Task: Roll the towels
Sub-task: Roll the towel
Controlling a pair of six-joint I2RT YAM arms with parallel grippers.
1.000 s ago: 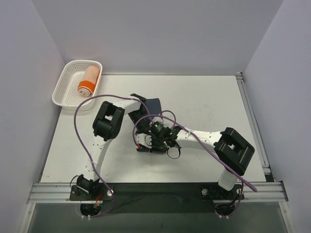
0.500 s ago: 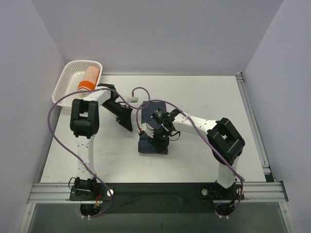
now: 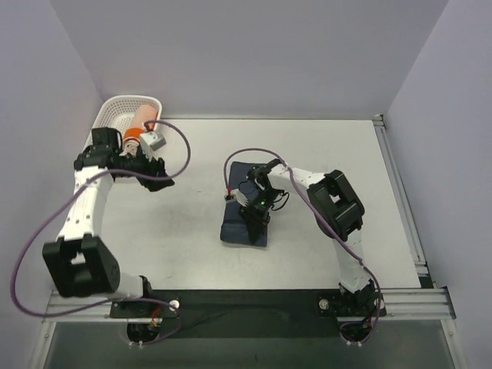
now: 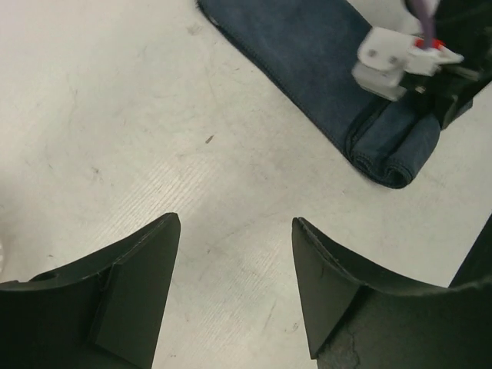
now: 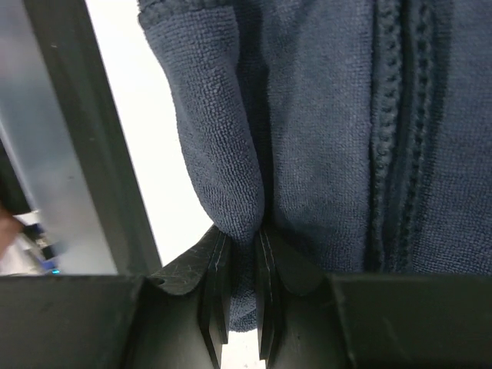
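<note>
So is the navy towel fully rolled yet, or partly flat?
Partly rolled: the navy towel has a roll at one end, pinched by the right gripper; the rest lies flat.

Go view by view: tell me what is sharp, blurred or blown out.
Top external: even light, sharp, faint shadows. Left wrist: table scratches crisp, left gripper's fingers dark and soft-edged. Right wrist: navy towel weave sharp, the table strip beside it blown white, left edge blurred.

The basket [image 3: 115, 108] sits at the far left corner of the desk [image 3: 330, 154], with the rolled towel [image 3: 141, 121] lying in it. The second towel [image 3: 237, 232] lies near the desk's middle, well right of the basket, with the right gripper [image 3: 256, 217] on it. The left gripper [image 3: 159, 183] hangs between them, nearer the basket.
</note>
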